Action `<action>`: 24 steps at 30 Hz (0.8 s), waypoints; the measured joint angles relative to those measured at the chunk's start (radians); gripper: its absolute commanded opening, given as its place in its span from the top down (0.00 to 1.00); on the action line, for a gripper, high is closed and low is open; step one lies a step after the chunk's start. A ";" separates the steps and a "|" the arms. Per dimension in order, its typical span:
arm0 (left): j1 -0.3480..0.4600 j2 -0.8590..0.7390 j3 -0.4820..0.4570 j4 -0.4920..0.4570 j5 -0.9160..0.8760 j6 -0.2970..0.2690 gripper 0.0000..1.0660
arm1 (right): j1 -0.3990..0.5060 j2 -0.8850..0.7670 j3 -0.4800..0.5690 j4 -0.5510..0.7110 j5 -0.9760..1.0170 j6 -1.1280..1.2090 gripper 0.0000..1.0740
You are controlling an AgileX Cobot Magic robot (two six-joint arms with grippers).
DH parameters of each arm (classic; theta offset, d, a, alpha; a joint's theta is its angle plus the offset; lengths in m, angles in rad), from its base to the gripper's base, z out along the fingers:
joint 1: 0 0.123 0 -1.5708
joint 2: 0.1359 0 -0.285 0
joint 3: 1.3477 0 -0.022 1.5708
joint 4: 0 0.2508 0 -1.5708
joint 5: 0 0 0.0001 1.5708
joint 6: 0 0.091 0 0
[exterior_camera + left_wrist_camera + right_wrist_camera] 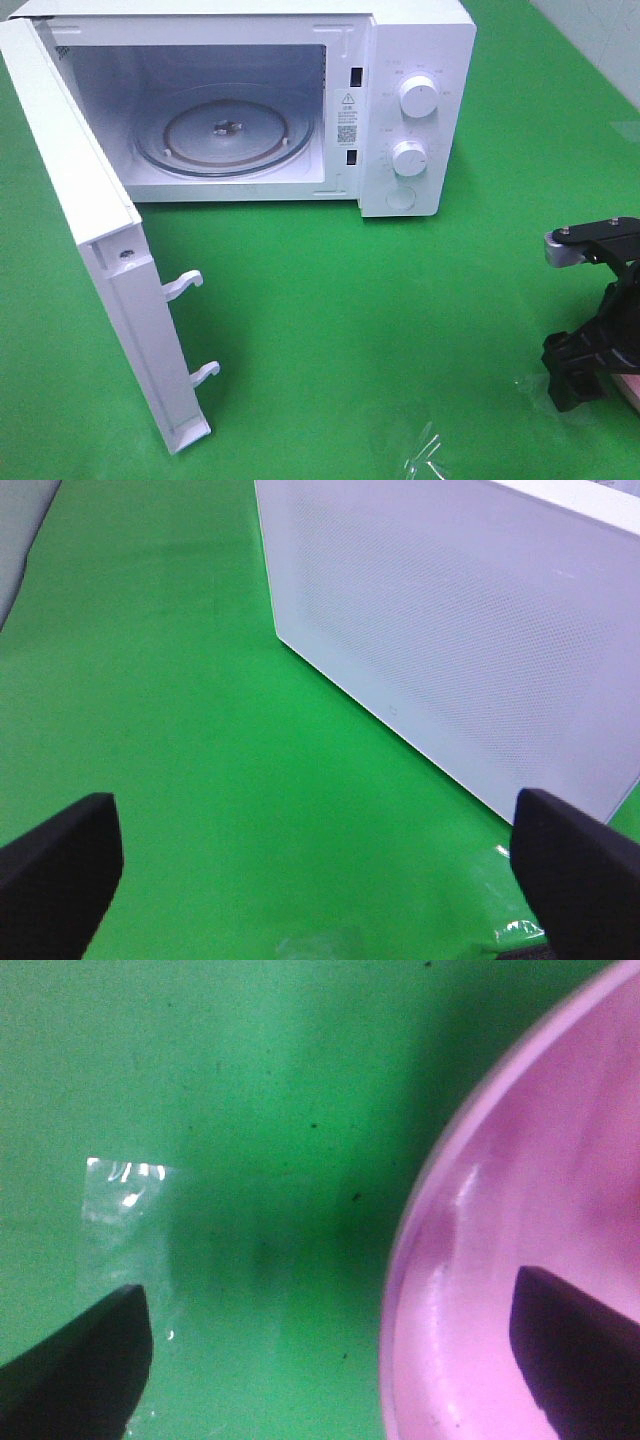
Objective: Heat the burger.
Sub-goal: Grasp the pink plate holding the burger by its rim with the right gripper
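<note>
The burger is not in any view. The white microwave (pixel 400 60) stands at the back with its door (pixel 100 230) swung wide open to the left. Its glass turntable (pixel 225 135) is bare. My right gripper (pixel 578 372) hangs low at the right edge of the table. In the right wrist view the right gripper (pixel 330 1360) is open and empty, one finger over the green cloth and the other over the rim of a flat pink plate (pixel 540 1190). My left gripper (pixel 320 880) is open and empty, facing the microwave's open door; it is out of the high view.
A green cloth (pixel 350 330) covers the table. Two door latches (pixel 185 285) stick out from the open door. A patch of clear tape (pixel 425 450) lies near the front edge. A sliver of the pink plate (pixel 630 390) shows at the right edge.
</note>
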 measured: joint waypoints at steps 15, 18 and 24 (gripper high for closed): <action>0.000 0.000 0.000 0.000 0.000 0.000 0.08 | 0.000 0.023 0.000 -0.020 -0.012 0.007 0.71; 0.000 0.000 0.000 0.000 0.000 0.000 0.08 | -0.001 0.023 0.000 -0.050 -0.012 0.017 0.88; 0.000 0.000 0.000 0.000 0.000 0.000 0.08 | -0.007 0.023 0.000 -0.079 -0.013 0.027 1.00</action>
